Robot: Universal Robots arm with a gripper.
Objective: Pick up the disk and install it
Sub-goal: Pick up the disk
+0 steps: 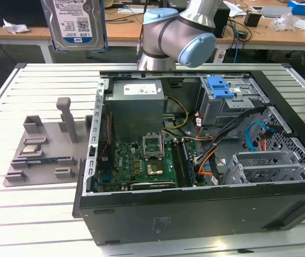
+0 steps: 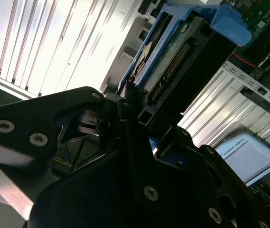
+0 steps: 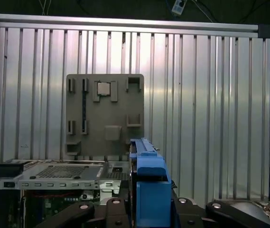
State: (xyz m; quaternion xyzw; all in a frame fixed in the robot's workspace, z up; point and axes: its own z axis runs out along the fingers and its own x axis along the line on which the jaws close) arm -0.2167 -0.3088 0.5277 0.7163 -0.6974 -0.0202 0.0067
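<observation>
The rectangular silver-grey disk [image 1: 72, 21], with a blue-and-white label and a blue plastic frame around it, hangs high in the air at the exterior view's left; it is above the far edge of the ribbed aluminium table [image 1: 34, 214], with the label turned toward the camera, and it is well apart from the open black computer case [image 1: 195, 214].

In the second wrist view the black gripper [image 2: 127, 102] is closed on one end of the disk; its fingers [image 2: 78, 102] press on the frame from both sides, and the connector edge of the drive is right beside them. In the first wrist view the disk [image 3: 149, 180] stands edge-on between the black parts of the gripper.

The grey and light-blue robot arm [image 1: 179, 32] rises behind the far side of the case. The case lies on its side on the table, with the green motherboard [image 1: 141, 160] uncovered; in the drive bay at the far right of the case sits a bare blue plastic bracket [image 1: 219, 87]. On the table, to the exterior view's left of the case, lies a flat grey holder tray [image 1: 45, 155]; a small square silver chip [image 1: 31, 149] rests in one of its pockets.
</observation>
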